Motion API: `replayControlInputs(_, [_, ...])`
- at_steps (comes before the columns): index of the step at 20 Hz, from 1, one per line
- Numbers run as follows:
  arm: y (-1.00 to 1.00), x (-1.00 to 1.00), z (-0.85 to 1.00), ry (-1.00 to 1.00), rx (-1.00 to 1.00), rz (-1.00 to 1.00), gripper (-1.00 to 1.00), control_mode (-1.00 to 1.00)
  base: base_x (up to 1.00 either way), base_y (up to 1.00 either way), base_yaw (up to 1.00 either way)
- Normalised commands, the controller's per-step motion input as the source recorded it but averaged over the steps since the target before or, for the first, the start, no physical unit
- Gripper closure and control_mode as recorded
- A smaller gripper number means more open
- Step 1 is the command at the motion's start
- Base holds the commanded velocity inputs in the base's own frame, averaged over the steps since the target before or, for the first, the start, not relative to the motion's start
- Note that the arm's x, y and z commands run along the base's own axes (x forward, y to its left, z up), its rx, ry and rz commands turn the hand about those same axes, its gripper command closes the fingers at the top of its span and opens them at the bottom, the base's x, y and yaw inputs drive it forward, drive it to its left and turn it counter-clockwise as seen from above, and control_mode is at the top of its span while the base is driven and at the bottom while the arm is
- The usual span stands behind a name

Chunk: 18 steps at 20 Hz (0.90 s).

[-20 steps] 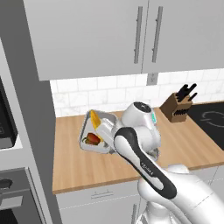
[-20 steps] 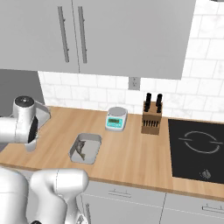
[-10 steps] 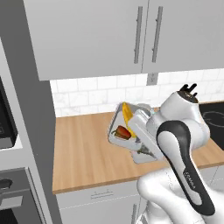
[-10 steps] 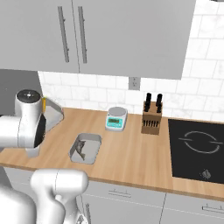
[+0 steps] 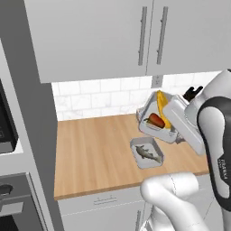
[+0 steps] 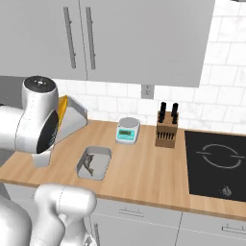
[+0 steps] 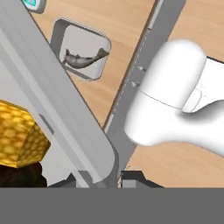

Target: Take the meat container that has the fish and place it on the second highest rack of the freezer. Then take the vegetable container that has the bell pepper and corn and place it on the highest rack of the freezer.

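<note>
My gripper is shut on the rim of the vegetable container, which hangs tilted above the counter. Inside it lie the red-orange bell pepper and the yellow corn. In the hand view the container's grey wall runs diagonally, with the corn at lower left. The meat container rests flat on the wooden counter just below, with the fish in it. From the right, the fish tray lies to the right of my arm and the lifted container. The freezer and its racks are out of view.
A small scale, a knife block and a black cooktop stand to the right on the counter. White wall cupboards hang overhead. A tall grey cabinet side borders the counter's left end.
The arm has swung to the right and upward with the vegetable container in its grip, tilting it. The fish tray now shows on the counter in the left view.
</note>
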Motion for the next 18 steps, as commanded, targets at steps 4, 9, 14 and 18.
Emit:
replayControlInputs(4, [-0.37,-0.22,0.51,-0.23,0.02,-0.11,1.00,-1.00,0.00,0.00,0.00])
replayControlInputs(9, [-0.07,-0.13,0.32,-0.27,0.02,-0.02,1.00,1.00,-0.06,-0.01,0.00])
replayControlInputs(14, [0.00,0.00,0.00,0.00,0.00,0.00,1.00,1.00,-0.77,-0.30,-0.05])
replayControlInputs(18, [0.00,0.00,0.00,0.00,0.00,0.00,1.00,1.00,-1.00,-0.39,-0.11])
